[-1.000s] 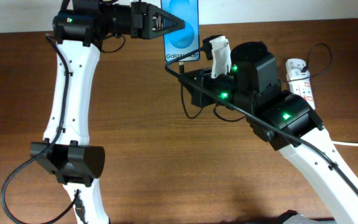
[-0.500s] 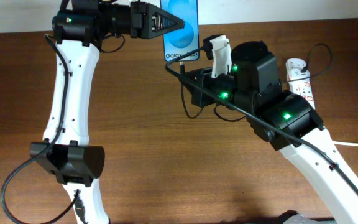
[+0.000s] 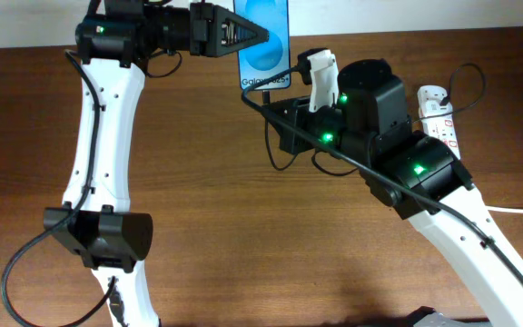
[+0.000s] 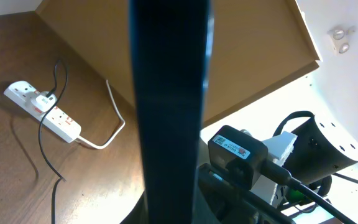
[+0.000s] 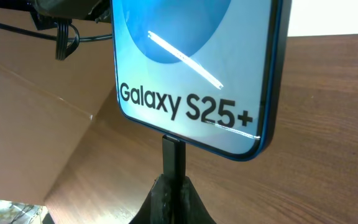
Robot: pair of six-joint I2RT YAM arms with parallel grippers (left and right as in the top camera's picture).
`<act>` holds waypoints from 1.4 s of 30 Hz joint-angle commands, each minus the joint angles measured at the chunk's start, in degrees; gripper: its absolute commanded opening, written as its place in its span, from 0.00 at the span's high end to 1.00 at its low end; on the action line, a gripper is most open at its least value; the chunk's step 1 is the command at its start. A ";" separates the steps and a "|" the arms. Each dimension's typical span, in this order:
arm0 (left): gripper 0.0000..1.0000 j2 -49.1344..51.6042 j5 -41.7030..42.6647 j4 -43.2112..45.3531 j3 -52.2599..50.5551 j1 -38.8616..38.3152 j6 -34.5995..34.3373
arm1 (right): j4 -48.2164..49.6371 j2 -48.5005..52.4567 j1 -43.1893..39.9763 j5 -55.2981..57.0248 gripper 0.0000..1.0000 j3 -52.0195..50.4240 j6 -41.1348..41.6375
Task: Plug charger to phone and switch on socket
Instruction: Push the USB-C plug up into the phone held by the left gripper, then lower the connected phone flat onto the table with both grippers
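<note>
While our left gripper (image 3: 248, 34) clamps the phone (image 3: 266, 50) at twelve o'clock, our right gripper (image 5: 173, 190) pinches the charger (image 5: 172, 154) plug against its lower edge. If we push off-axis, the tip could bend or lever the phone loose. The socket (image 3: 439, 113) lies toward three o'clock.

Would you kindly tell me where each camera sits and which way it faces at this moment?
Overhead: fixed above the table, looking down; both arms show, the left gripper holding the phone, the socket at right.
Left wrist: on the left arm, looking past the phone, seen edge-on, toward the socket and the right arm.
Right wrist: behind the right gripper, facing the phone's screen; it holds the charger tip at the phone's lower edge.
Shared: all three show the phone; overhead and left wrist, the socket.
</note>
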 commanded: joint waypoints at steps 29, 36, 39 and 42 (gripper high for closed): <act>1.00 18.67 -40.70 -26.12 0.61 -0.66 5.86 | -22.53 0.13 -4.79 10.88 0.02 2.95 0.24; 0.99 27.98 -40.04 -29.40 0.57 -1.27 6.99 | -24.37 0.26 -5.31 10.88 0.02 2.95 0.00; 0.98 30.53 -39.74 -29.55 0.57 -1.40 8.31 | -24.41 0.26 -5.31 10.88 0.01 2.95 0.00; 0.99 31.43 -41.24 -30.29 0.57 -1.46 8.85 | -24.52 0.26 -5.31 10.69 0.02 2.95 0.00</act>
